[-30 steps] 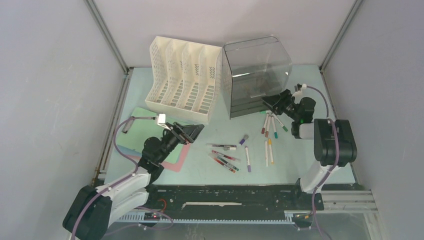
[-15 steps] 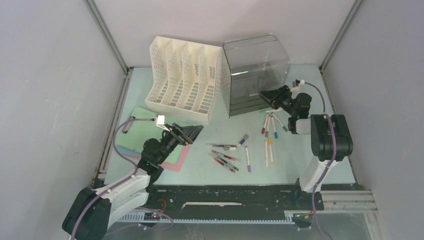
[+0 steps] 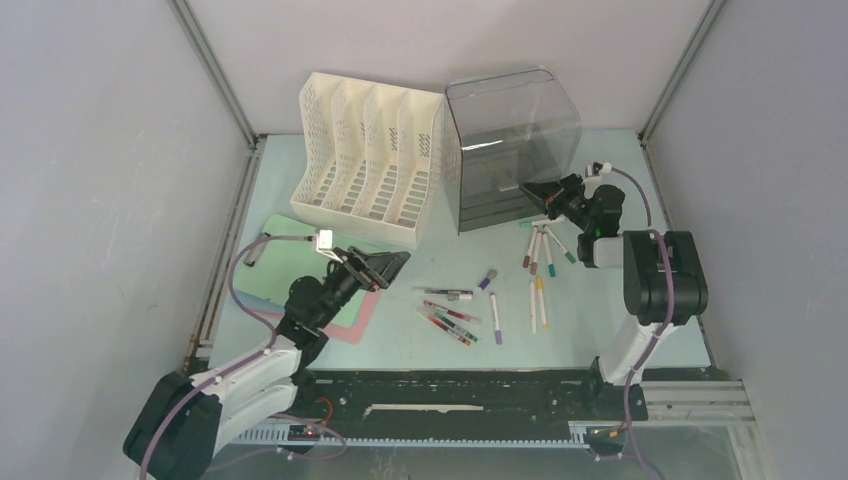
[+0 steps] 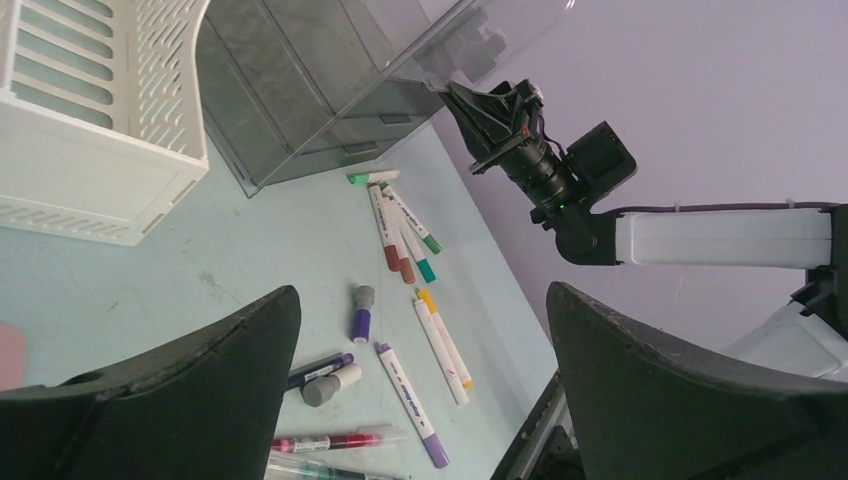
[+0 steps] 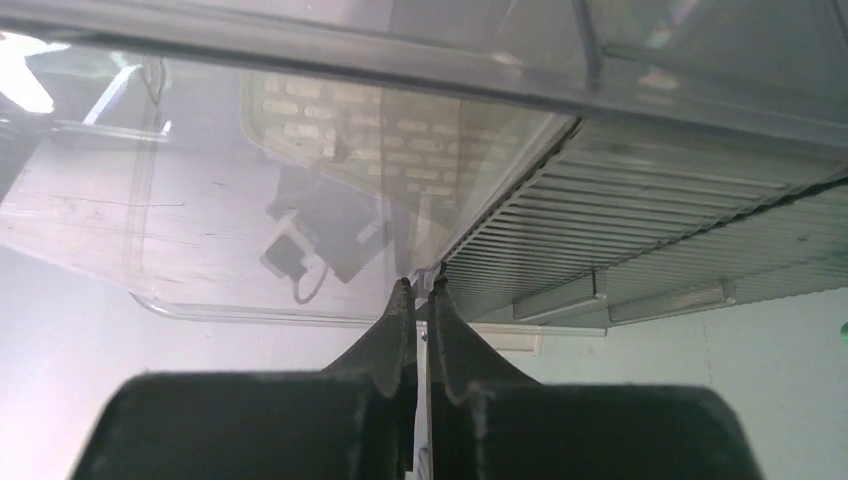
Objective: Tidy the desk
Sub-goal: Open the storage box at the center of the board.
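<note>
The bench (image 3: 590,330) is fixed and rigid, with plenty on it to grasp. At its far side stands the clear plastic box (image 3: 510,140), probably light, stiff and slippery, best taken by a thin wall edge. The right gripper (image 5: 420,290) pinches that edge; the left gripper (image 3: 388,262) hangs spread wide.

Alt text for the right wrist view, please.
The right gripper, black jaws shut, pinches the thin edge of a smoky clear plastic box that fills the upper view; pale mint-green desk shows at lower right.

File rack (image 3: 365,165), clear box (image 3: 510,140) block the desk (image 3: 592,322) back, pens (image 3: 447,309) strewn centre
</note>
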Robot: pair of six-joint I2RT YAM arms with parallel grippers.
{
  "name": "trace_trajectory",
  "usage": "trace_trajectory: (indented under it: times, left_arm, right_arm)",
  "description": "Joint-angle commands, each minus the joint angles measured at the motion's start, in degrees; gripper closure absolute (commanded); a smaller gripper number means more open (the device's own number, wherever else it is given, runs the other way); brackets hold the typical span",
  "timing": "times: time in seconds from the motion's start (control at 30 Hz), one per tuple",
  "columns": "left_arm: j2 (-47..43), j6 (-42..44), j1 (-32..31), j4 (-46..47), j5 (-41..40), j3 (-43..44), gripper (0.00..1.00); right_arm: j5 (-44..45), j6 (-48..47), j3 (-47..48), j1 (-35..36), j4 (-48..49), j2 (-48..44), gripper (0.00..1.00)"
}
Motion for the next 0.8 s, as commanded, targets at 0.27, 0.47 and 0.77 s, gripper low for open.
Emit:
trace_trajectory:
  times: [0.27,0.47,0.77]
  left_arm:
    - [14.5,0.4,-3.2,13.7,0.9,12.2,0.0]
    - [27.3,-2.4,-4.0,24.5,4.2,20.3,0.0]
    - [40.9,-5.8,-6.8,25.8,4.3,33.3,0.01]
  right_arm:
    - [0.0,2.6,-3.9,-2.1,0.6,-17.0,1.0]
    - [-0.8,2.8,-4.9,-4.3,-1.3,-21.9,1.0]
    - [-1.9,3.9,-4.9,-4.9,-0.5,-22.5,1.0]
